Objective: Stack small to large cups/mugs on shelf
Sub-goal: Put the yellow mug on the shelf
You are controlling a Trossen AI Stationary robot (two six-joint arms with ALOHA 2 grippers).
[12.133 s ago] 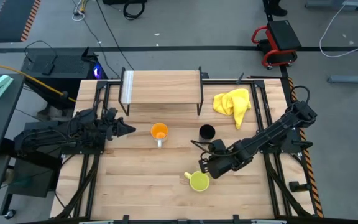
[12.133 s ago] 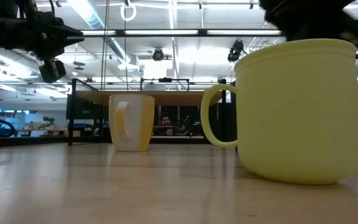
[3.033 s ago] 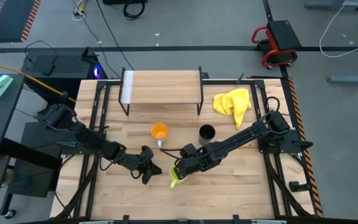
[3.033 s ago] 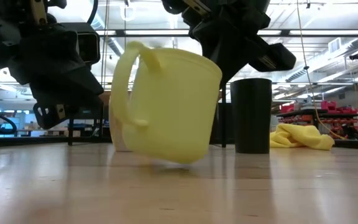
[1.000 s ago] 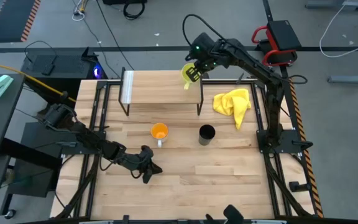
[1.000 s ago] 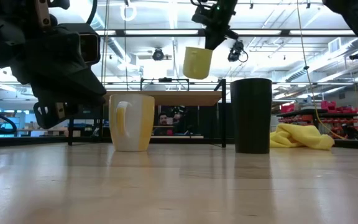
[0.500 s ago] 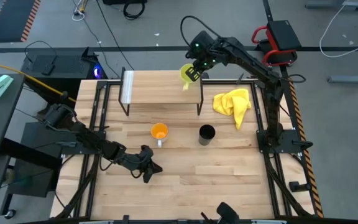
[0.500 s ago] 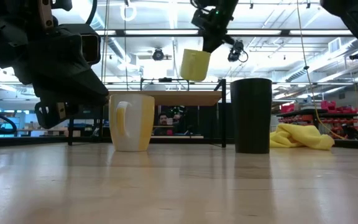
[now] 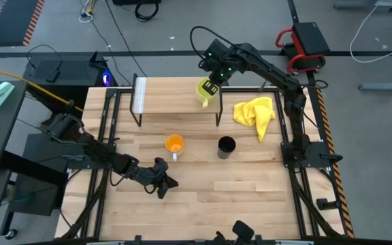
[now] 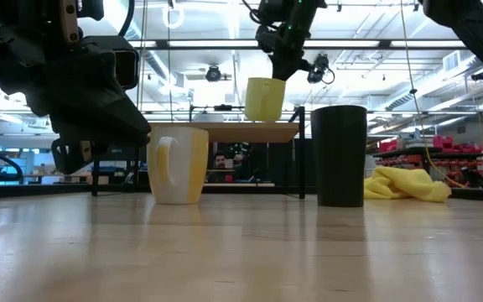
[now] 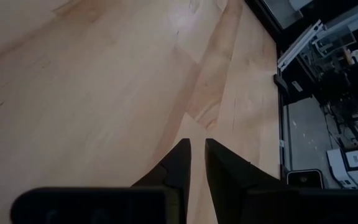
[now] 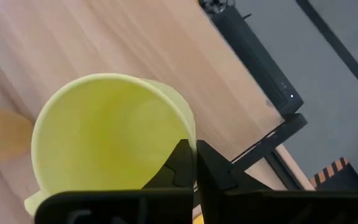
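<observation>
Yellow-green, with its handle to one side, the yellow-green mug (image 9: 205, 89) hangs over the right end of the shelf (image 9: 172, 95), close above the light wooden top in the low view but not clearly resting on it. The right hand (image 12: 194, 163) is clenched on the mug's rim, one finger inside the wall and one outside, so the mug dangles from a thin pinch.

To finish this placement well, I would lower it straight down until the base sits flat on the shelf top, keep it upright so it does not tip off the near edge, and only then let go. It should land far enough in from the shelf's right edge to be stable. Leaving room beside it for the other two would also help, since the order runs from small to large.

Below the shelf on the desk (image 9: 250, 197) stand the orange-inside mug (image 9: 174, 144) and, to its right and apart from it, the black cup (image 9: 226, 145). Both are upright and untouched.

The left hand (image 9: 167, 183) waits low over the desk's front left area, its fingers nearly together and grasping nothing.
</observation>
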